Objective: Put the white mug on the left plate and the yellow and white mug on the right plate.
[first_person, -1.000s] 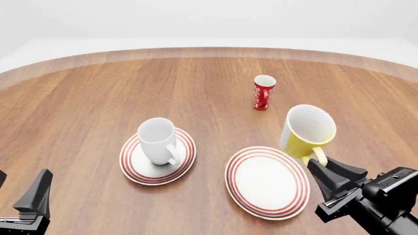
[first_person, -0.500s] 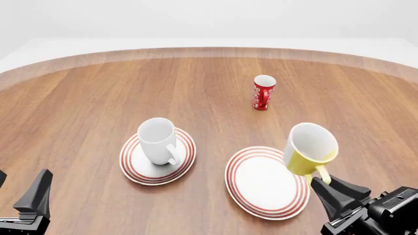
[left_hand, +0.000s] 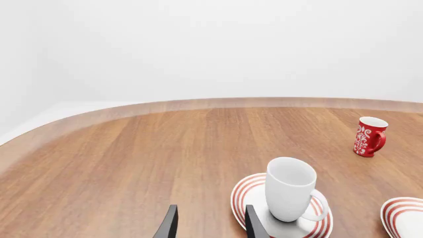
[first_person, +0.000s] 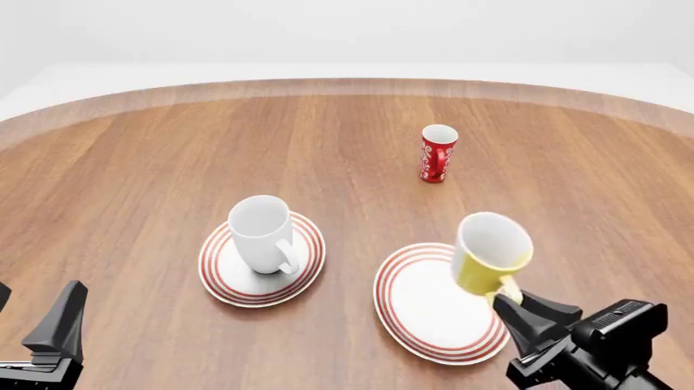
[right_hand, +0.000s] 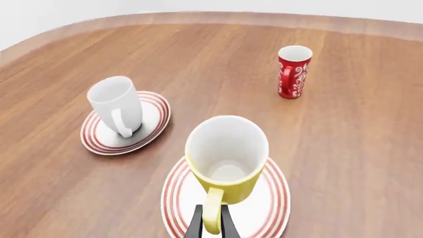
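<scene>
The white mug (first_person: 262, 234) stands upright on the left plate (first_person: 223, 277), also seen in the left wrist view as mug (left_hand: 290, 189) on plate (left_hand: 246, 194). My right gripper (first_person: 509, 302) is shut on the handle of the yellow and white mug (first_person: 490, 253), holding it tilted just above the right plate (first_person: 418, 307). In the right wrist view the yellow mug (right_hand: 227, 158) hangs over the plate (right_hand: 272, 203), its handle between the fingers (right_hand: 195, 224). My left gripper (first_person: 65, 321) rests at the near left, open and holding nothing, its fingers (left_hand: 168, 223) apart.
A slim red cup (first_person: 437, 153) with white markings stands further back on the wooden table (first_person: 152, 162), right of centre. It also shows in the wrist views (left_hand: 368, 137) (right_hand: 292, 72).
My right gripper has carried the yellow and white mug left and toward me, from beside the right plate to above it. The left arm and white mug have not moved.
</scene>
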You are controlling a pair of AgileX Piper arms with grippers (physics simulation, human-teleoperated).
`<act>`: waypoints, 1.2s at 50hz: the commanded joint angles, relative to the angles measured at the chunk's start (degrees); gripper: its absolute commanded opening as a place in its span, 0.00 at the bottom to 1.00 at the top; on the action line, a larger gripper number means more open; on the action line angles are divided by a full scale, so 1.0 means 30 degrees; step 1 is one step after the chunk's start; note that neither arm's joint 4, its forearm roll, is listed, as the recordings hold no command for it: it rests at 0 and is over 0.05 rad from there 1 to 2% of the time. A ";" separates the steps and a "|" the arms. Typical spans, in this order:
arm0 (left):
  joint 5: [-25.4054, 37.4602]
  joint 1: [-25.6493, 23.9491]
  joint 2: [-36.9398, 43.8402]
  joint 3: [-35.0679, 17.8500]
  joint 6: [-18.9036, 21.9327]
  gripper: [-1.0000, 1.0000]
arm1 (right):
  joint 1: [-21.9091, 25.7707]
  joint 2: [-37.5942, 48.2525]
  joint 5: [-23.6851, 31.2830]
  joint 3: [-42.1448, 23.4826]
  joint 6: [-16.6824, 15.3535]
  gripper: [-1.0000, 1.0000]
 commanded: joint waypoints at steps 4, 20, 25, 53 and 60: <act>0.0000 0.0000 0.0000 0.0000 0.0000 1.00 | 0.0145 0.3328 -0.2690 -0.0002 0.0488 0.00; 0.0000 0.0000 0.0000 0.0000 0.0000 1.00 | 0.0273 0.6174 -0.4707 -0.0002 0.0513 0.00; 0.0000 0.0000 0.0000 0.0000 0.0000 1.00 | 0.0273 0.6174 -0.4707 -0.0002 0.0513 0.00; 0.0000 0.0000 0.0000 0.0000 0.0000 1.00 | 0.0245 1.0199 -0.7414 -0.0001 0.0134 0.00; 0.0000 0.0000 0.0000 0.0000 0.0000 1.00 | 0.0249 1.0814 -0.7858 -0.0001 0.0062 0.00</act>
